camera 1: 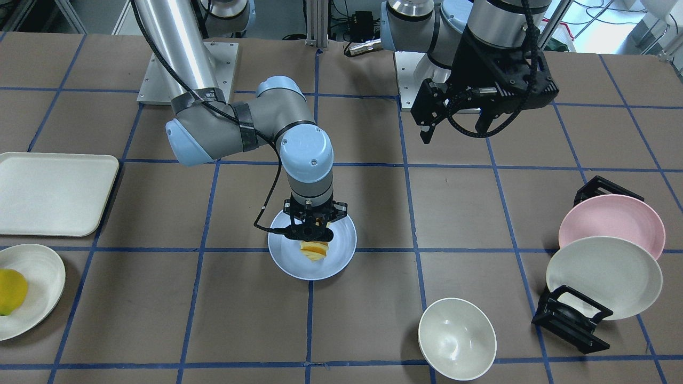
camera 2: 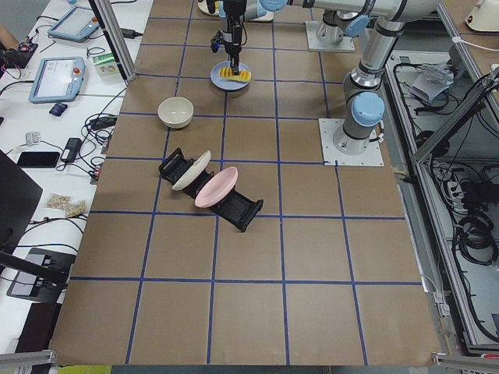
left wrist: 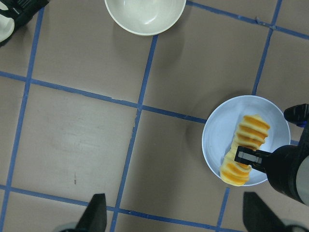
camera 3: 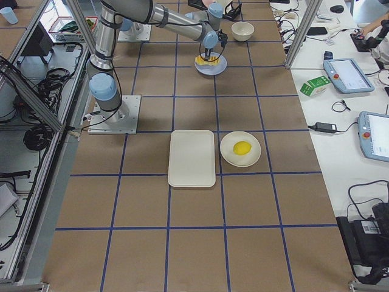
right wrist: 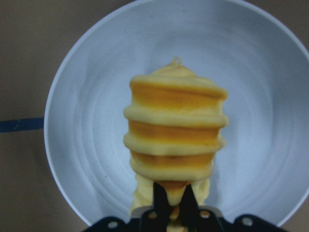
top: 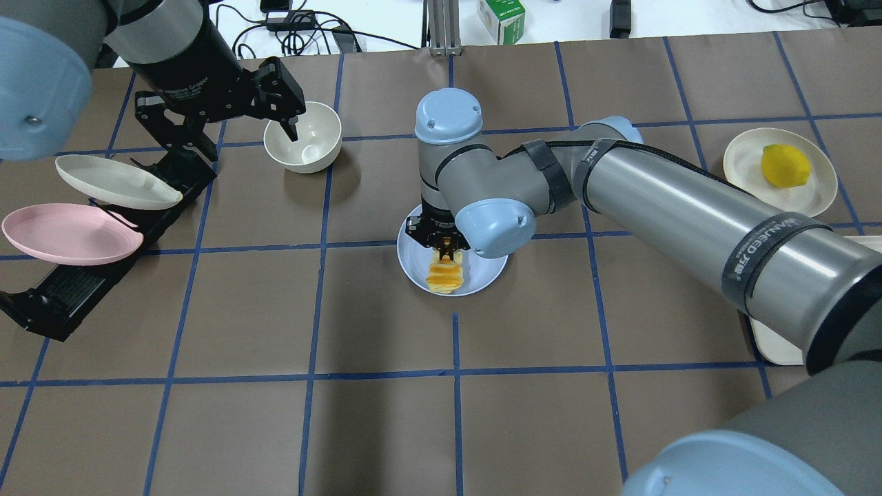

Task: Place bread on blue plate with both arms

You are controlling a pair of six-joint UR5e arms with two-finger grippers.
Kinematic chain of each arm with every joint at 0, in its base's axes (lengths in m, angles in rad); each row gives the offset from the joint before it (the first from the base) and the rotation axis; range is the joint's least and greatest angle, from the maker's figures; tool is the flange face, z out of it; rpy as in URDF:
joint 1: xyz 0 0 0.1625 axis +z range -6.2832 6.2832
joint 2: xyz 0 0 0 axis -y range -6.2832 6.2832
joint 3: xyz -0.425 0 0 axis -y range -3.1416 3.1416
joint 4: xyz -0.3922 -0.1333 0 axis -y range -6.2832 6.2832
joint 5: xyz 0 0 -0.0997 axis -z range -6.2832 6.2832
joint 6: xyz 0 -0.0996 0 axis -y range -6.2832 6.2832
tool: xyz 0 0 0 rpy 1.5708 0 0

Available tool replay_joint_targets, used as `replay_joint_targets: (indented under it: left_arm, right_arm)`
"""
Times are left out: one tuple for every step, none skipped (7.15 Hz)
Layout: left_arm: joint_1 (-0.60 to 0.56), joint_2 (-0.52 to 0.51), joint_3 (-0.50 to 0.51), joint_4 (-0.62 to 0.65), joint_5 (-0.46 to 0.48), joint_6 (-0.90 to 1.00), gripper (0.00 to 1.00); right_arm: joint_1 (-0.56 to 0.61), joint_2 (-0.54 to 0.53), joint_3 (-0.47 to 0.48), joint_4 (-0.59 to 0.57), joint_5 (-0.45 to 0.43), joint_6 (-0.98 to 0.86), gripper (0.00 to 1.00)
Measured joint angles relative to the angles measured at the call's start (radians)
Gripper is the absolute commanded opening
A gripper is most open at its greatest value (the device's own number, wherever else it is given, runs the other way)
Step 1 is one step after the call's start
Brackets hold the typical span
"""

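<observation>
The bread (right wrist: pixel 174 130), a ridged yellow and orange loaf, is over the middle of the blue plate (right wrist: pixel 87 135). My right gripper (right wrist: pixel 171 203) is shut on the loaf's middle. The same grip shows in the front view, with the right gripper (camera 1: pixel 312 237) on the bread (camera 1: pixel 315 250) above the blue plate (camera 1: pixel 341 250), and in the overhead view, with the right gripper (top: pixel 446 251), the bread (top: pixel 444 275) and the blue plate (top: pixel 482 272). I cannot tell if the loaf touches the plate. My left gripper (top: pixel 234 134) is open, empty and raised near the white bowl (top: pixel 303 134). Its wrist view shows the bread (left wrist: pixel 246 145) from above.
A pink plate (top: pixel 65 234) and an off-white plate (top: pixel 114 182) lean in a black rack (top: pixel 62 303) at the robot's left. An off-white tray (camera 1: pixel 53 192) and a white plate with a yellow lemon (camera 1: pixel 10 290) lie at the robot's right.
</observation>
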Motion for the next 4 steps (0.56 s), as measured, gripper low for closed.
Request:
replay_joint_targets:
  left_arm:
    - [-0.002,0.006,-0.003,0.001,0.021,0.039,1.0]
    - [-0.002,0.007,-0.006,0.001,0.024,0.063,1.0]
    - [-0.002,0.008,-0.008,0.001,0.021,0.072,1.0]
    - [-0.002,0.007,-0.008,0.001,0.019,0.074,1.0]
  right_arm:
    - [0.0,0.007,0.0,-0.001,0.0,-0.003,0.99]
    - [0.001,0.01,-0.001,-0.002,0.0,-0.006,1.0]
    - [0.001,0.01,-0.002,-0.008,-0.001,-0.005,1.0]
    - [-0.001,0.005,-0.006,-0.021,-0.001,-0.001,1.0]
